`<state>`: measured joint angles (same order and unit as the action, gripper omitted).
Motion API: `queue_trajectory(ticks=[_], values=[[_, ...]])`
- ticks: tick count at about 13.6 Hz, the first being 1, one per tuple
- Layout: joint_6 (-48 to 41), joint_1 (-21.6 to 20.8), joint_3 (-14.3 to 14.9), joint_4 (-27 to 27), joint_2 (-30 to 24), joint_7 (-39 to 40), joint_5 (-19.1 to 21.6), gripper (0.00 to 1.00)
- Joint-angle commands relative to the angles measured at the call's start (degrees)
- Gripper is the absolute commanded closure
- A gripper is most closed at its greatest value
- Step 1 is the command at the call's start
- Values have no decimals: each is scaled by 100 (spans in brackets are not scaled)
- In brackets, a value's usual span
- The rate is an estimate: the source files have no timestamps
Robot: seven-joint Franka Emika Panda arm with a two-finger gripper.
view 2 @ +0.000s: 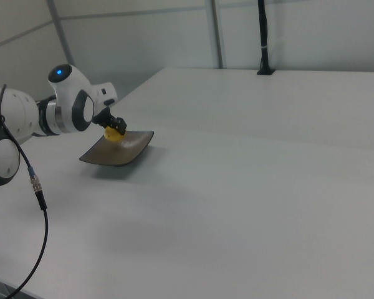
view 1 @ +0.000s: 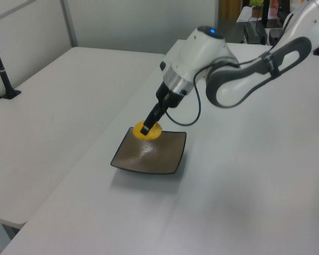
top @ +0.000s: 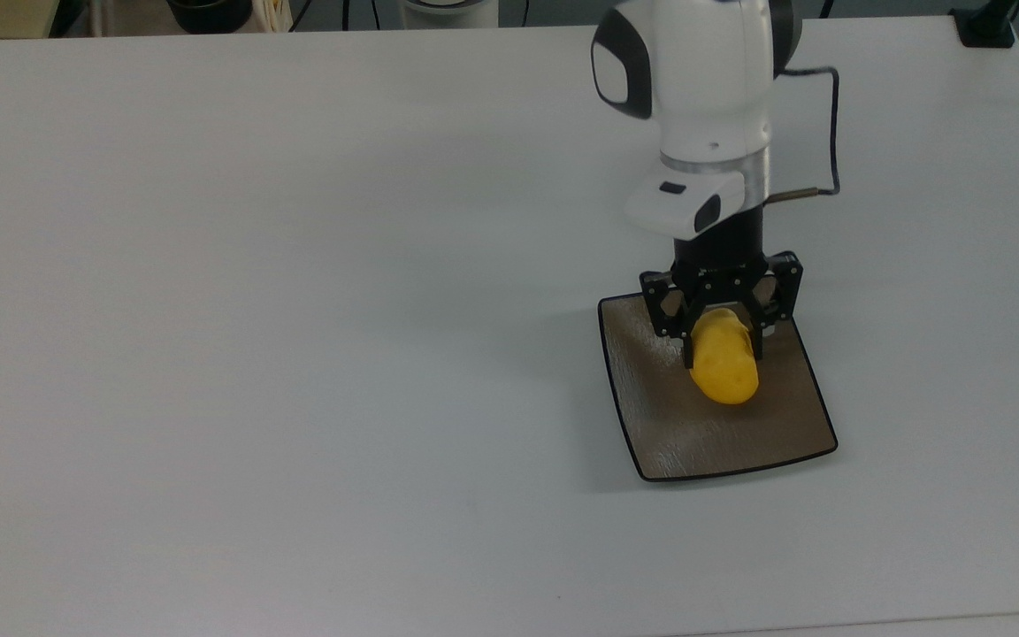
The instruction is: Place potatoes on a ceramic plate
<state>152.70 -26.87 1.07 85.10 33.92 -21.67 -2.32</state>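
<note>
Your end effector [top: 722, 352] grips the potato [top: 724, 367] over the ceramic plate [top: 651, 416], right of centre in the top view. A black cable [top: 832, 133] trails upper right; the white surface [top: 297, 310] surrounds the plate.

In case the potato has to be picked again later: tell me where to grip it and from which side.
Grip the potato across its narrow middle, coming from above, as the gripper holds it now over the ceramic plate. It is a lumpy oval, so its short width probably fits between the fingers best. Its smooth rounded ends look likely to slip. The plate's raised rim would probably hinder a sideways approach.
</note>
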Motion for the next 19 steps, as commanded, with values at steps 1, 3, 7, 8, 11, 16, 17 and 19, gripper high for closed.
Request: queue_trajectory(ticks=[1, 3, 7, 8, 11, 16, 17, 19], values=[[391, -99, 43, 33, 368, -328, -356, 65], [427, -90, 43, 50, 431, -329, -366, 53], [427, -81, 43, 68, 440, -320, -410, 0], [419, -81, 43, 68, 423, -329, -401, 0], [209, -55, 43, 190, 73, -329, -392, 0], [-2837, 305, 78, 490, -1667, -320, -392, 0], [-3521, 410, 78, 490, -2009, -320, -384, 0], [-4491, 664, 69, 507, -2529, -329, -287, 0]])
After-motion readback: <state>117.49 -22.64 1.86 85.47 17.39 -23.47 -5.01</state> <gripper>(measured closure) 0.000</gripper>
